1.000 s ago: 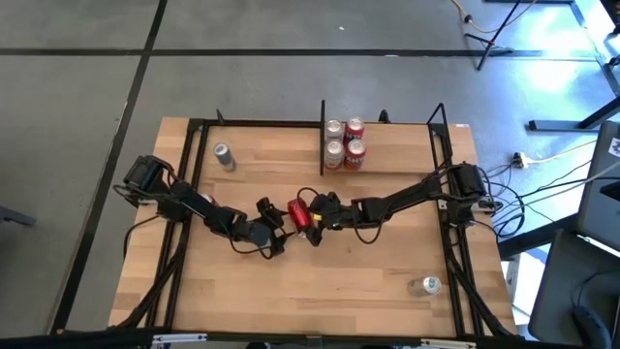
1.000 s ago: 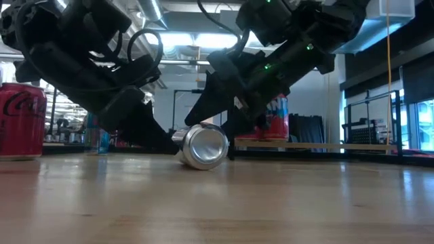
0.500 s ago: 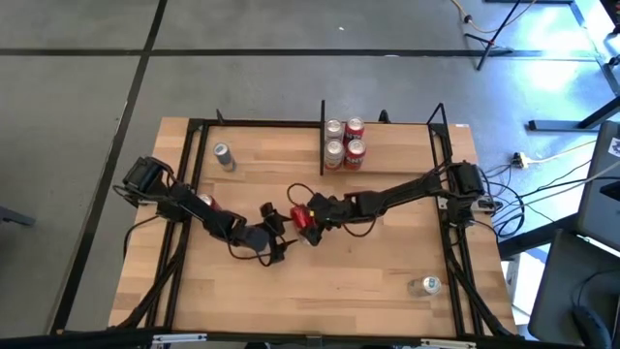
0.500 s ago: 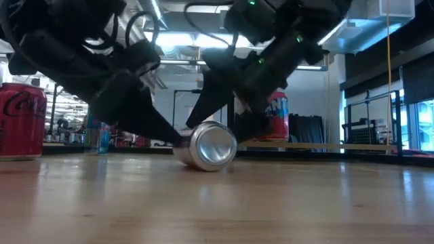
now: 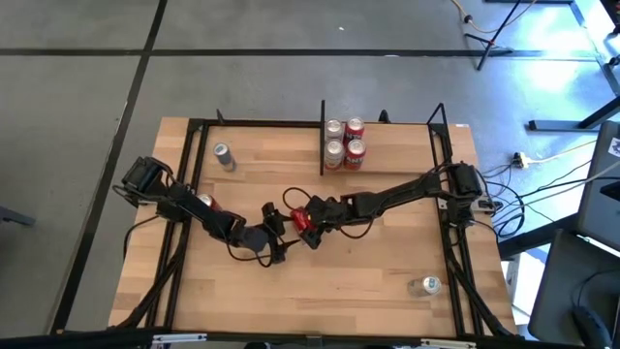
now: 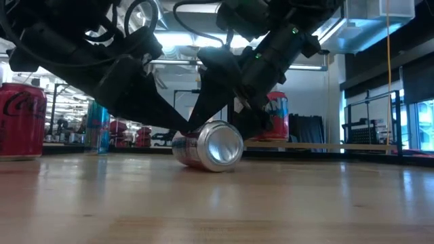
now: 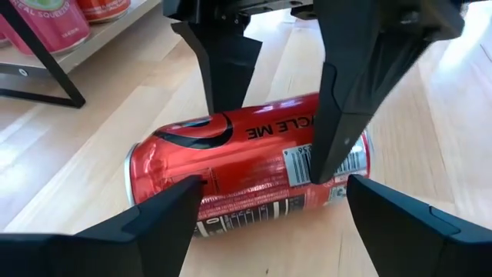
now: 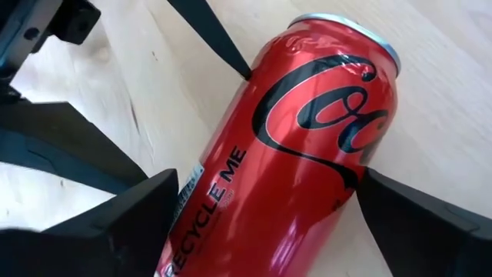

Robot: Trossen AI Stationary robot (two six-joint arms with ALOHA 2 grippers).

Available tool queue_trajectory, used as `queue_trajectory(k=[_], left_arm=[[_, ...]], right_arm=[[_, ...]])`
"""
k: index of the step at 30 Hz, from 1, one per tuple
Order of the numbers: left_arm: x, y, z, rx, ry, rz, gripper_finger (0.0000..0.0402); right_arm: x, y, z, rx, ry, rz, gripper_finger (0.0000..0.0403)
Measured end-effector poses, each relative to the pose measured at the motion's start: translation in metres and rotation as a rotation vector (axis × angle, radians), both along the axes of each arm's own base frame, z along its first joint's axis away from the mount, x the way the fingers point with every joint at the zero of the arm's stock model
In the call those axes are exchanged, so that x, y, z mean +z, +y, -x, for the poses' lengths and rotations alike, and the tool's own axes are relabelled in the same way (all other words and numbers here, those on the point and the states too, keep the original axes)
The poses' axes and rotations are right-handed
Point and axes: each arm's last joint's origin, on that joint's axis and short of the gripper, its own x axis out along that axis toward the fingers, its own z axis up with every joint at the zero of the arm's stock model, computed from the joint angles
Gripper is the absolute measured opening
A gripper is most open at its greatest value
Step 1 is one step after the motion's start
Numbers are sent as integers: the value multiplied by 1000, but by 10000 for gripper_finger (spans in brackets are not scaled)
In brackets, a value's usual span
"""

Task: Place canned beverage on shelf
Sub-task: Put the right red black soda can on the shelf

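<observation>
From above, the fallen red aluminium can is mostly covered by the two dark grippers at centre frame. The silver can at lower right is too small to read.

We look down on a light wood bench standing on a grey concrete floor crossed by dark seam lines. A black metal frame runs along the bench's edges. To the right of the bench, cables trail over the floor, and the foot of a black stand shows near the top edge, where bright bluish light falls on the floor. From bench height, we see a large indoor room behind: a ceiling with strip lights and pipes, a dark wall panel at right, and a window at the far right letting in daylight.
</observation>
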Motion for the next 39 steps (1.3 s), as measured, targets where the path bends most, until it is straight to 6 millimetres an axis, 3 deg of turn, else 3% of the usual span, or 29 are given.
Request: queue_trajectory(k=[5, 11, 17, 28, 33, 39], left_arm=[[2, -5, 4, -26, 10, -16, 316], [29, -18, 15, -62, -50, -39, 316], [47, -27, 35, -54, -31, -64, 316], [33, -23, 51, 76, 82, -19, 316], [28, -24, 52, 94, 97, 15, 316], [28, -24, 52, 101, 95, 24, 316]], right_arm=[[1, 0, -1, 41, -22, 62, 324], [6, 4, -4, 114, -80, 128, 257], [11, 6, -3, 144, -103, 150, 242], [29, 8, -1, 195, -160, 140, 199], [28, 9, -2, 221, -169, 112, 211], [37, 18, -8, 299, -292, 68, 303]])
